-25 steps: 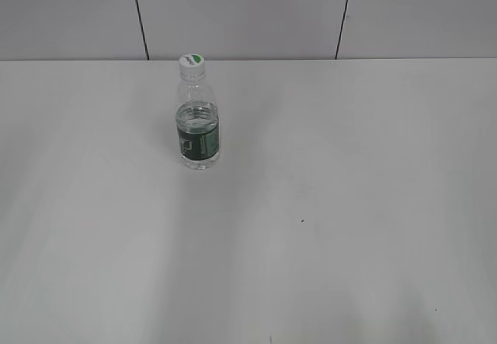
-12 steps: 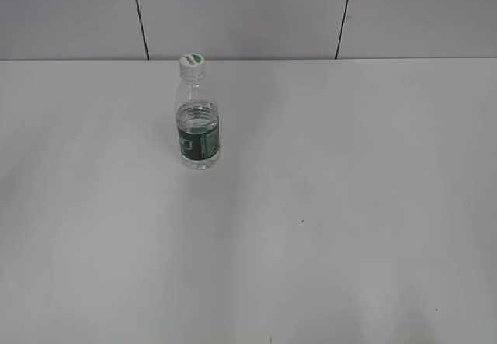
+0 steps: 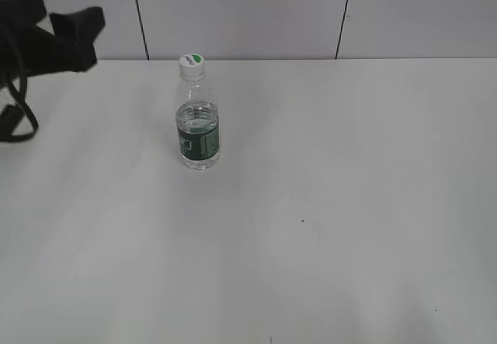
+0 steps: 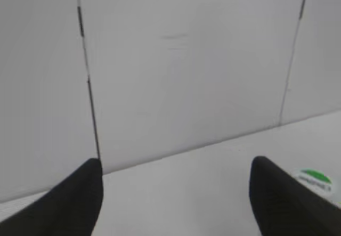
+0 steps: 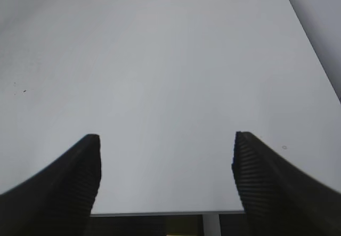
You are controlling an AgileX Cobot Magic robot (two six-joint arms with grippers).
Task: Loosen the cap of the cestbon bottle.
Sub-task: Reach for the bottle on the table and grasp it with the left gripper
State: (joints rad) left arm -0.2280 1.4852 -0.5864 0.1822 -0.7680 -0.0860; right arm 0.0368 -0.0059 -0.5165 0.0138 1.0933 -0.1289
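Observation:
The cestbon bottle [image 3: 198, 130] stands upright on the white table [image 3: 349, 173], left of centre towards the back. It is clear, with a dark green label band. Its white cap [image 3: 192, 64] with a green mark sits on top. The cap's edge also shows at the lower right of the left wrist view [image 4: 315, 179]. My left gripper [image 3: 66, 29] hangs above the table's far left, well left of the bottle. In the left wrist view it [image 4: 177, 163] is open and empty. My right gripper [image 5: 166, 139] is open and empty over bare table near its front edge; it is out of the exterior view.
A grey tiled wall [image 3: 248, 10] with dark seams runs behind the table. A black cable [image 3: 19, 119] hangs from the left arm. The table's front edge [image 5: 160, 212] shows in the right wrist view.
My left arm has come into the exterior view at the upper left; it was out of sight before. The bottle has not moved.

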